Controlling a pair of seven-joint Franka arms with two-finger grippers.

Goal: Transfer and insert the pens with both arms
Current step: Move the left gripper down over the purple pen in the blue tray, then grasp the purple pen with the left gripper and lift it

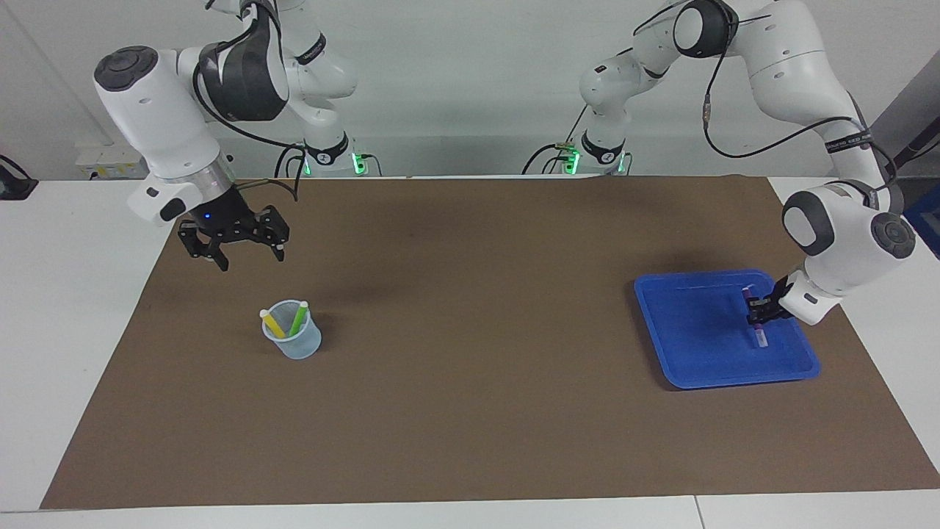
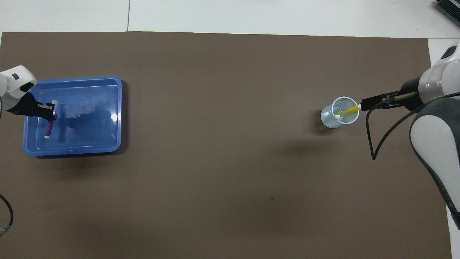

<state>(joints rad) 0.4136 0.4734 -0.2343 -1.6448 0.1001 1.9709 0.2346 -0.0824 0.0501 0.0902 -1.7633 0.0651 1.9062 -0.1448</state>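
Observation:
A clear plastic cup stands on the brown mat toward the right arm's end; it also shows in the overhead view. A yellow pen and a green pen stand tilted in it. My right gripper is open and empty, up in the air beside the cup. The purple pen is held in my left gripper, over a blue tray at the left arm's end. My left gripper is low over the tray, at the pen's upper half.
A brown mat covers most of the white table. The tray holds nothing. A black cable loops down from the right wrist over the mat.

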